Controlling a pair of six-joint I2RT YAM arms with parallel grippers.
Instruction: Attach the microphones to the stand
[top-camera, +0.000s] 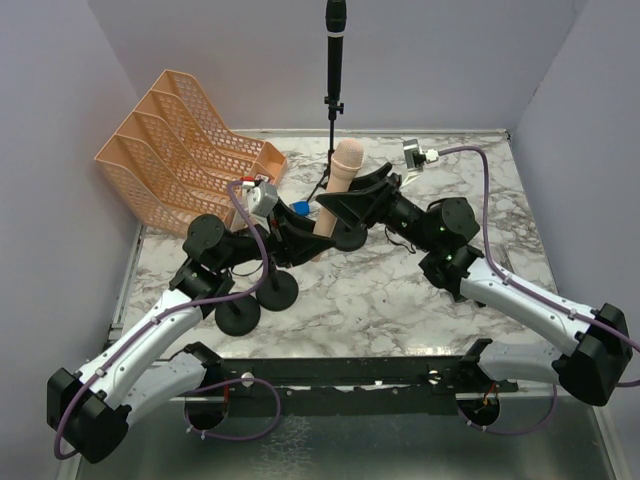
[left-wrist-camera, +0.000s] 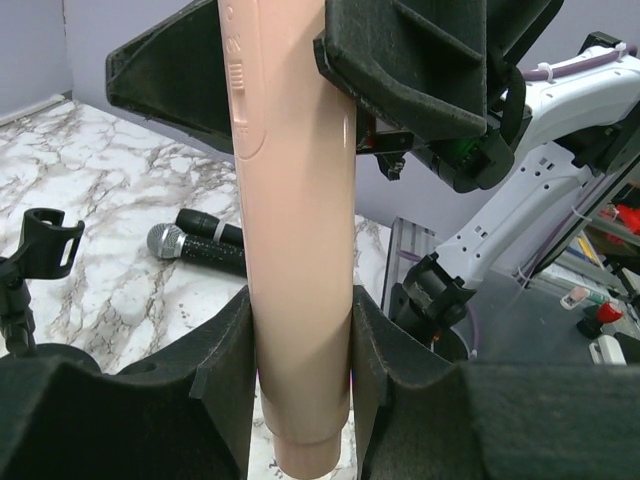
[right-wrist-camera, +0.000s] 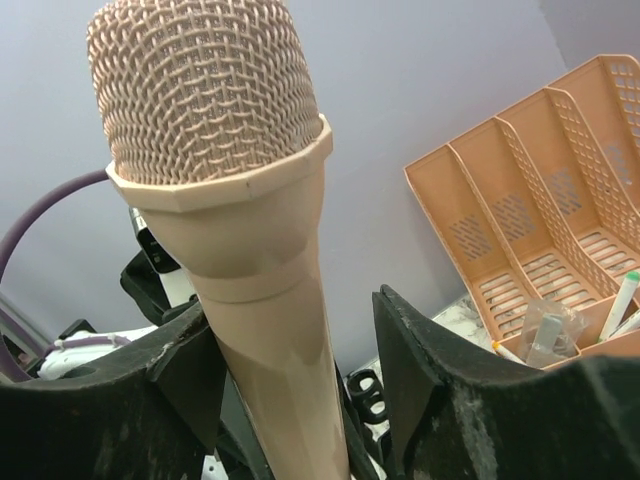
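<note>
The left claw (left-wrist-camera: 300, 352) pinches the pink microphone (top-camera: 341, 185) upright over the desk (top-camera: 400, 300). The right claw (right-wrist-camera: 300, 350) is spread around its neck. The orange file rack (right-wrist-camera: 520, 225) holds markers (right-wrist-camera: 622, 300) and a clear packet (right-wrist-camera: 545, 332).

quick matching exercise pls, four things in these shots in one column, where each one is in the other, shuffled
1 pink microphone
2 black microphone
3 silver-headed microphone
4 orange file tray

a lying flat on the marble table
b standing in the far left corner
c in the left gripper
d up on the tall stand

Pairs: 1-c, 2-d, 3-a, 4-b
</note>
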